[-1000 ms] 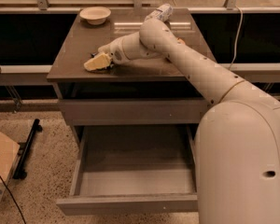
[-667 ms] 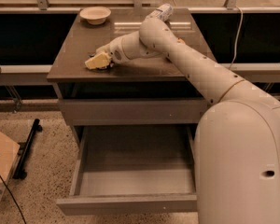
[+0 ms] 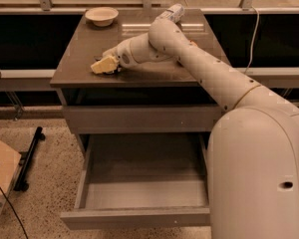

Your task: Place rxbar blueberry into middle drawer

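My gripper (image 3: 105,64) rests low on the brown cabinet top (image 3: 84,49), near its front left edge, with the arm reaching in from the right. The rxbar blueberry does not show; if it is at the gripper, it is hidden by it. The middle drawer (image 3: 139,217) is pulled out below the cabinet top, its pale grey floor bare. It lies well below and in front of the gripper.
A pale bowl (image 3: 101,15) sits at the back left of the top. A clear plastic bottle (image 3: 172,11) lies on its side at the back, behind the arm. A closed flat drawer front (image 3: 139,118) lies above the open drawer. A cardboard box (image 3: 0,178) and a black stand (image 3: 29,158) are on the floor at left.
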### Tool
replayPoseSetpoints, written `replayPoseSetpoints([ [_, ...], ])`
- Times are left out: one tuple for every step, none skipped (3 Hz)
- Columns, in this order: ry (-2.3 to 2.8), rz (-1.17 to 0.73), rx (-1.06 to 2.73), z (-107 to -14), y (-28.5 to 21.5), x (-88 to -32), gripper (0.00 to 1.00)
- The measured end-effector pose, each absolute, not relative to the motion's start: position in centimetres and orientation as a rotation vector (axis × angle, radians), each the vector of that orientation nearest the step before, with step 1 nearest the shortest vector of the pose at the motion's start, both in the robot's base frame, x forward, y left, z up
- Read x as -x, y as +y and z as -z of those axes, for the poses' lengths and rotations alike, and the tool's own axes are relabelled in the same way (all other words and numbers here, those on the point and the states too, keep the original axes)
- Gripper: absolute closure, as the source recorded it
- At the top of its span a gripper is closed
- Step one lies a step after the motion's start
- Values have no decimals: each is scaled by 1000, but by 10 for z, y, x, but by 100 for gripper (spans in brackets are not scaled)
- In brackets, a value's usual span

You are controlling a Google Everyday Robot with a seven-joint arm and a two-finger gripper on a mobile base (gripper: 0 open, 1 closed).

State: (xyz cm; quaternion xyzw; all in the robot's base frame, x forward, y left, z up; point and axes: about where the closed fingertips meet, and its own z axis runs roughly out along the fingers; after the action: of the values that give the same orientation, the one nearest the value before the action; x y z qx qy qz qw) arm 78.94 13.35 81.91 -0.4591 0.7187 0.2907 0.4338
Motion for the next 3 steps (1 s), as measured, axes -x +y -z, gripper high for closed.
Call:
replayPoseSetpoints([
  [1790, -724, 1143, -819, 133, -789, 100],
  [1790, -724, 1143, -819, 134, -789, 100],
  [1790, -724, 1143, -819, 134, -789, 81],
])
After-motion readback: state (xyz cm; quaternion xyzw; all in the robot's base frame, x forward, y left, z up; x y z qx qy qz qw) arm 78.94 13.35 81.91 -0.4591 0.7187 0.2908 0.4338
